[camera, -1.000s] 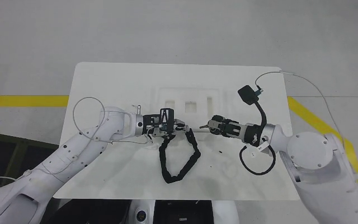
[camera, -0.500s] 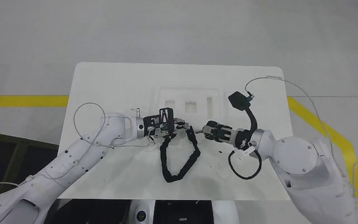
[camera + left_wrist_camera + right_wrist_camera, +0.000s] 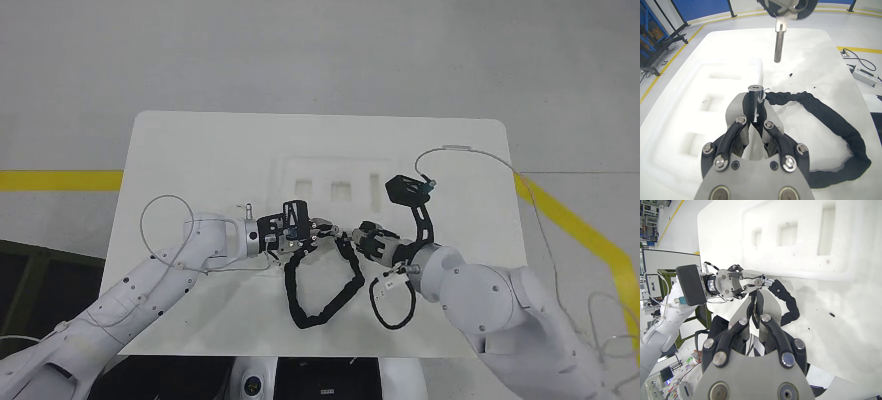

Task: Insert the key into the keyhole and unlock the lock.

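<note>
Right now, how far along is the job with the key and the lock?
Done: the left gripper is shut on the lock cylinder, with its keyhole turned toward the key, which the right gripper holds. In hand: the key tip points toward the keyhole but is apart from it. Left: push the key in and turn it. The black chain is joined to the cylinder, so the lock looks locked.
</note>
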You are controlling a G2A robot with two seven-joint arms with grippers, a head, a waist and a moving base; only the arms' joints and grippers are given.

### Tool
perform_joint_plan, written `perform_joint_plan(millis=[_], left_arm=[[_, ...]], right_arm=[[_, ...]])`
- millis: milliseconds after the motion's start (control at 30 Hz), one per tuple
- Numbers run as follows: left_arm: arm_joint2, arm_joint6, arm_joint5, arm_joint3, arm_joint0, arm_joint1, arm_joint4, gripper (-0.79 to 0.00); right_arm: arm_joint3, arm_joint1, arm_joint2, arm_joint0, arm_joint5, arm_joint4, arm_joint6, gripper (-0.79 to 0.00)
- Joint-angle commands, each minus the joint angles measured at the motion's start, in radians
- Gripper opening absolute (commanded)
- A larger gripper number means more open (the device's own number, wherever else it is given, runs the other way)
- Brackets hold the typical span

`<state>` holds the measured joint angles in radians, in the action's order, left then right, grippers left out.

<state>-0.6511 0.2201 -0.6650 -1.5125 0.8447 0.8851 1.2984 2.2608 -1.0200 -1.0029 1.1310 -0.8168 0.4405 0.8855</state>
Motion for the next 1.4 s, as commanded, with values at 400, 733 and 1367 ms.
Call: perform_joint_plan(millis=[400, 733, 1367], left_arm=[[0.0, 0.0, 0.0, 0.0, 0.0, 0.0, 0.0, -0.785], [0.0, 0.0, 0.0, 0.0, 0.0, 0.0, 0.0, -0.785], [0.0, 0.0, 0.0, 0.0, 0.0, 0.0, 0.0, -0.785]], right_arm=[[-0.085, -0.023, 0.038, -0.061, -0.009, -0.045, -0.033, -0.785], [-0.112, -0.032, 0.045, -0.079, 0.003, -0.057, -0.055, -0.785], [-0.153, -0.046, 0.068, -0.08, 0.031, -0.053, -0.095, -0.785]])
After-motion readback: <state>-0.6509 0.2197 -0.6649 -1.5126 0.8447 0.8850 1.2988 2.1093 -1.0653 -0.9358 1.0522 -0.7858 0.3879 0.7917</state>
